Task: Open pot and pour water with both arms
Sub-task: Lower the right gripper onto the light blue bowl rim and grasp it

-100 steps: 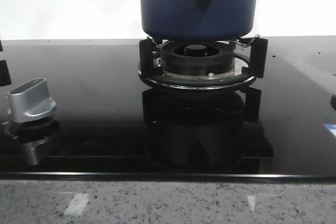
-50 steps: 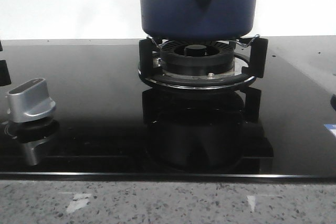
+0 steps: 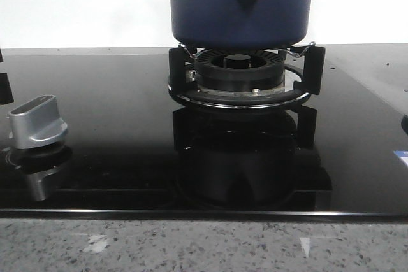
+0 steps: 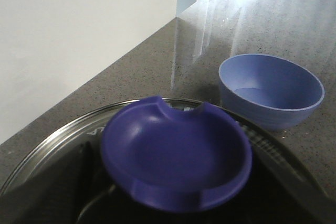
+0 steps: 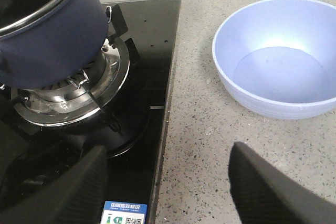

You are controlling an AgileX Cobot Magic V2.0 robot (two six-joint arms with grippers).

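Notably, sticker print unreadable; pot on burner grate; right fingers spread, left fingers' state indeterminate.

Dark-blue pot upright on the burner grate

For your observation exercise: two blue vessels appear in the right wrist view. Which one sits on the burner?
The dark-blue pot, with its metal rim, sits on the burner grate. The pale-blue bowl rests on the speckled counter beside the stove.
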